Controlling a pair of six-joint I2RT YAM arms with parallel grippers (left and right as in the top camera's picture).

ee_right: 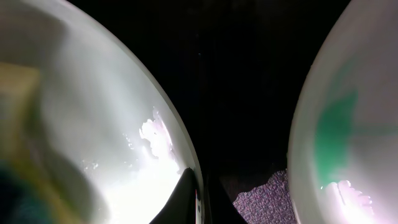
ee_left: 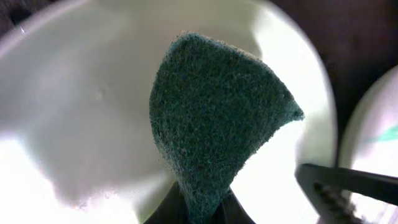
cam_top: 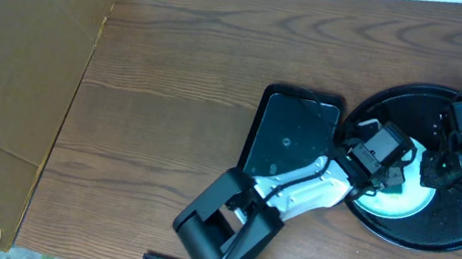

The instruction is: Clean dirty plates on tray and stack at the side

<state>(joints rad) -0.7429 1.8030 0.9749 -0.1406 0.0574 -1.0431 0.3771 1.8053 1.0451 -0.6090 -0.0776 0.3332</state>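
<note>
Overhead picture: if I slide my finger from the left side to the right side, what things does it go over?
Cardboard wall → bare wooden table → small rectangular black tray → big round black tray, which holds a white plate.

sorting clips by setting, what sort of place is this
Probably a robot test bench, not a real kitchen: a wood-grain table walled by cardboard on one side, and a robot arm holding a green scouring pad to a white plate on a round black tray.
</note>
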